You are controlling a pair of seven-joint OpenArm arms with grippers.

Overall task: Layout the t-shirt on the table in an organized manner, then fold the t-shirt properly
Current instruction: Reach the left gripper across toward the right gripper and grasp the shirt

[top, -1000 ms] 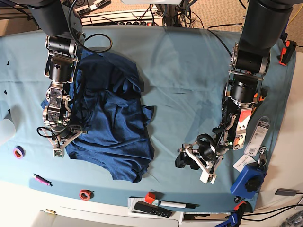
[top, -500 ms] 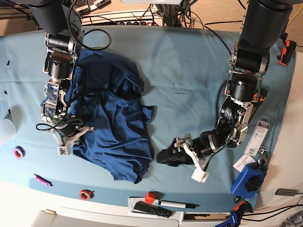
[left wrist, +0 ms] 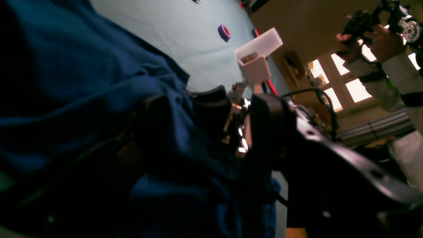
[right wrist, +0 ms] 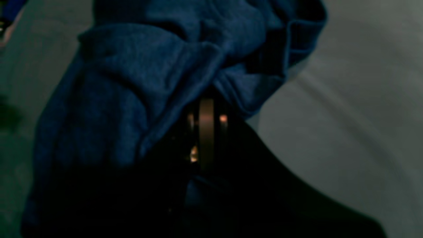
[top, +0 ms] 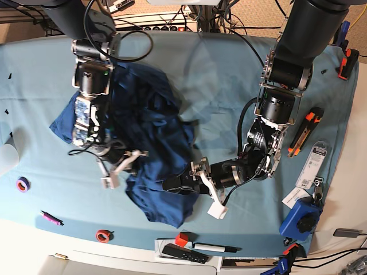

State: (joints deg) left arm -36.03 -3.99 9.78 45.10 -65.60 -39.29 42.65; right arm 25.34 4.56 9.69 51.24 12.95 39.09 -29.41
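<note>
Left gripper: the left gripper [top: 192,192], on the base view's right side, has its jaws part open, reaching in well above the table at the right edge of the t-shirt [top: 152,132]. The dark fingers are above the shirt, over its edge; the white bracket on the gripper stands clear over bare cloth. In the left wrist view dark knit is bunched against the finger base. Whether any fabric is truly caught between the jaws, I cannot tell.

Right gripper: the right gripper [top: 117,166], on the base view's left side, is clamped tight, pinching a fold of the t-shirt. The right wrist view shows blue fabric gathered and drawn up right at the closed fingertips.

T-shirt: crumpled on the left half of the table [top: 229,74], ridged and bunched between the two grippers, a flap spilling out to the left of the right arm.

Change from earlier: a second ago the left gripper sat well apart from the shirt, over bare teal cloth; it has since swept across to the shirt's edge. The right gripper has shifted inward and carried fabric with it, so the shirt is more gathered and its lower hem sits further right.

Surroundings: purple tape roll [top: 22,184] and red tape roll [top: 103,235] near the front edge.
</note>
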